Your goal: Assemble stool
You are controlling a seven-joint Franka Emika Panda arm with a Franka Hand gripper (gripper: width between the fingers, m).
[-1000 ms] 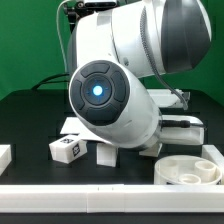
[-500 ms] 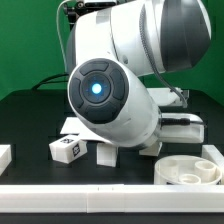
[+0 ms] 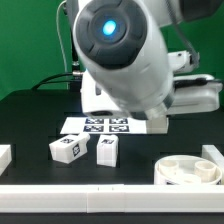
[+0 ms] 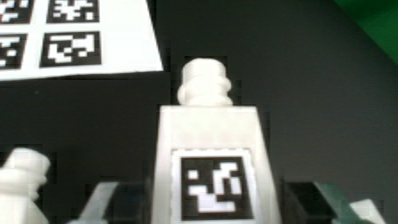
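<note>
Exterior view is showing the arm [image 3: 125,60] blocking its own tool, while the marker board [image 3: 97,126], one loose leg [image 3: 65,148], another loose leg [image 3: 106,150] and the seat [image 3: 190,172] are lying on the black table [image 3: 30,115]. In the wrist view the gripper [image 4: 214,205] is clenching a third leg [image 4: 214,135] between its fingers, peg pointing away.
</note>
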